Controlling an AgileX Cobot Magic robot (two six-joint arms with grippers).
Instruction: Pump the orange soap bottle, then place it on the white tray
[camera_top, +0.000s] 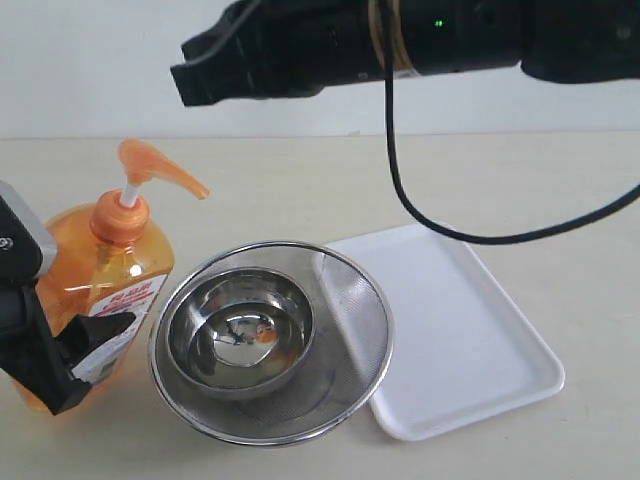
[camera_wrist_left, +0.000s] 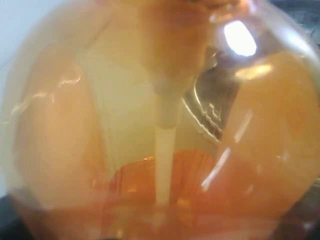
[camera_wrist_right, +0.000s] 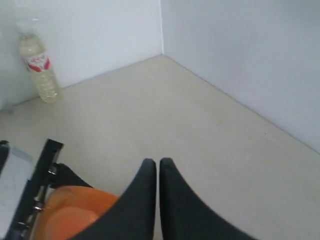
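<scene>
From my station, the pale beige table (camera_top: 300, 180) filled the scene, and the black right arm (camera_top: 450, 40) stretched across the top of the exterior view, a black cable (camera_top: 400, 190) drooping from it toward the flat white rectangular plastic tray (camera_top: 470, 330) on the right side of the table. The tray lay bare. Against its left edge sat the round steel mesh strainer (camera_top: 350, 310), its rim overlapping the tray's corner as I saw it, though I could not tell whether they touched. A polished steel bowl (camera_top: 240, 330) rested inside the strainer. The tall translucent orange soap bottle (camera_top: 110, 260) stood at the far left of the table, just beside the strainer and well apart from the tray, with the strainer between them. The left gripper (camera_top: 75, 355) was clamped on the bottle's lower body, one black finger (camera_top: 105, 328) pressed across the white-orange label; the left wrist view showed only orange plastic and the pale dip tube up close. The right gripper (camera_wrist_right: 157, 170) hung above the bottle and clear of it, its two black fingers pressed together with nothing between them. The orange pump nozzle (camera_top: 150, 165) pointed its spout toward the tray side. Far off by the white wall stood a small clear plastic bottle (camera_wrist_right: 40, 65) with a red label
</scene>
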